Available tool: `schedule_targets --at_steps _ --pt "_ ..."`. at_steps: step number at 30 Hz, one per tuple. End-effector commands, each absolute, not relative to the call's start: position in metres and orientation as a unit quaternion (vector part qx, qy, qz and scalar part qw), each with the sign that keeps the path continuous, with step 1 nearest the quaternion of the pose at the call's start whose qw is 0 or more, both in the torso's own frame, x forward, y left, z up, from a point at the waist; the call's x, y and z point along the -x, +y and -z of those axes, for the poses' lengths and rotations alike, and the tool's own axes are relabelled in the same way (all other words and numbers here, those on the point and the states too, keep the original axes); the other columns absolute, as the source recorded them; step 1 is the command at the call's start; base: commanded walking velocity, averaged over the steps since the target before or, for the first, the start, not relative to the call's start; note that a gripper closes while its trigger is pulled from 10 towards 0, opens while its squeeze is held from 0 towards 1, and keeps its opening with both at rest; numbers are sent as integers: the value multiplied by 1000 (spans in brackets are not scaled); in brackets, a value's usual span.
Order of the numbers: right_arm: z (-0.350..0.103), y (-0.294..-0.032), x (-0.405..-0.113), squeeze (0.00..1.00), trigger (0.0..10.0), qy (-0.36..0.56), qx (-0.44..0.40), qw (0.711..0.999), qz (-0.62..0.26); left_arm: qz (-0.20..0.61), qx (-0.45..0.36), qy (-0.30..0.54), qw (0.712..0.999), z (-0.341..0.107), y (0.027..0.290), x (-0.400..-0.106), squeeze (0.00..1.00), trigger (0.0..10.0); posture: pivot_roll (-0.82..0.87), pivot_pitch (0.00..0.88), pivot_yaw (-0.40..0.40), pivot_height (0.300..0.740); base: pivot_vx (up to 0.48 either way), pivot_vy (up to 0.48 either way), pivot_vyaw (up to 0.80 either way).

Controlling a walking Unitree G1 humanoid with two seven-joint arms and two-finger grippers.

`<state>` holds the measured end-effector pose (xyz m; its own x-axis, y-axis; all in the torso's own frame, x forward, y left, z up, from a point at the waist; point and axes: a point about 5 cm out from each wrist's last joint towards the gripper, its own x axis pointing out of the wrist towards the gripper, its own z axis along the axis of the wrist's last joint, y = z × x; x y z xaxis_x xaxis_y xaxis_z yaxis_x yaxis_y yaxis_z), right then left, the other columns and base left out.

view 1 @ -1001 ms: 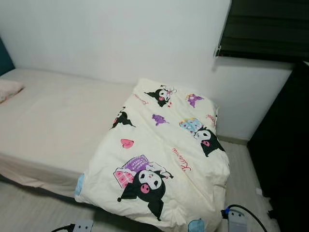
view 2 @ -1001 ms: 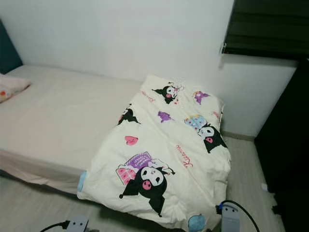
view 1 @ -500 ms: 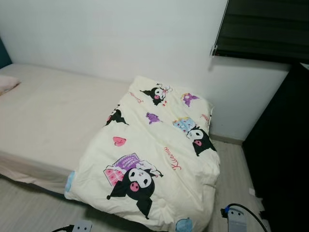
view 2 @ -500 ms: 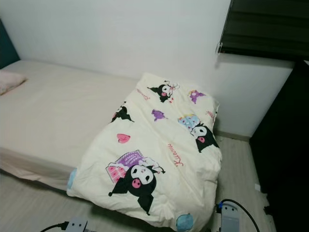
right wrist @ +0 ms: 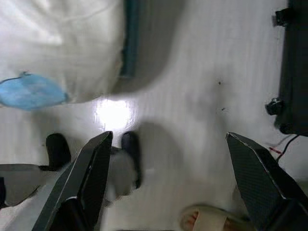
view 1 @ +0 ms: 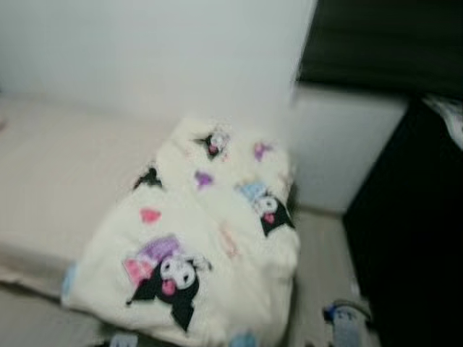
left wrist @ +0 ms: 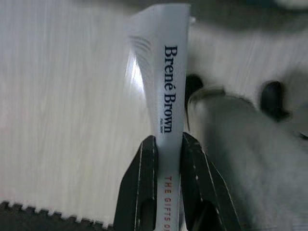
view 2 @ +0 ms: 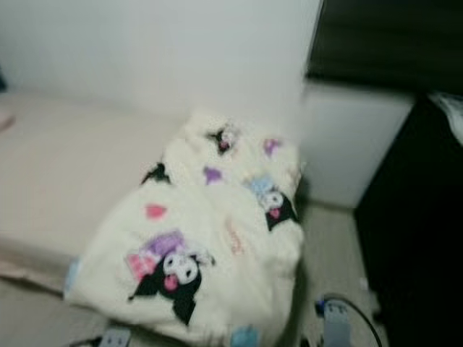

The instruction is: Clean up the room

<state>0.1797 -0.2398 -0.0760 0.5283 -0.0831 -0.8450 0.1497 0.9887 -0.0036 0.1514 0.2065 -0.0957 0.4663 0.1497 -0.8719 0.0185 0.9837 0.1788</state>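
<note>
Since the earlier frame your camera has swung right and blurred; the quilt now sits further left in view, still draped over the bed corner. Your left gripper has its fingers closed on a white book, spine outward, above the floor; your right gripper hangs with fingers spread wide and empty. Risk, as a judgement: walking while blurred may swing the book loose, or catch a foot on the slipper; the dark cabinet narrows the passage beside the bed.
</note>
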Motion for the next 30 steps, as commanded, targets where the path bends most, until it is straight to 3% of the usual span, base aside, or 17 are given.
schedule_targets --at_steps 1,12,25,30 --pt "77 -240 -177 0 10000 485 -29 872 61 -37 -83 522 848 97 207 -147 0 10000 -5 0 -56 740 0 -364 0" --pt "77 -235 -179 0 10000 488 -27 871 48 -39 -80 531 843 100 208 -140 0 10000 -9 0 -59 740 0 -363 761" --pt "79 -220 -184 0 10000 487 -29 872 43 -36 -82 532 842 99 208 -141 0 10000 -16 0 -53 740 0 -364 0" --pt "81 -213 -184 0 10000 496 -19 867 37 -37 -82 536 840 100 210 -138 0 10000 -18 0 -54 740 0 -365 794"
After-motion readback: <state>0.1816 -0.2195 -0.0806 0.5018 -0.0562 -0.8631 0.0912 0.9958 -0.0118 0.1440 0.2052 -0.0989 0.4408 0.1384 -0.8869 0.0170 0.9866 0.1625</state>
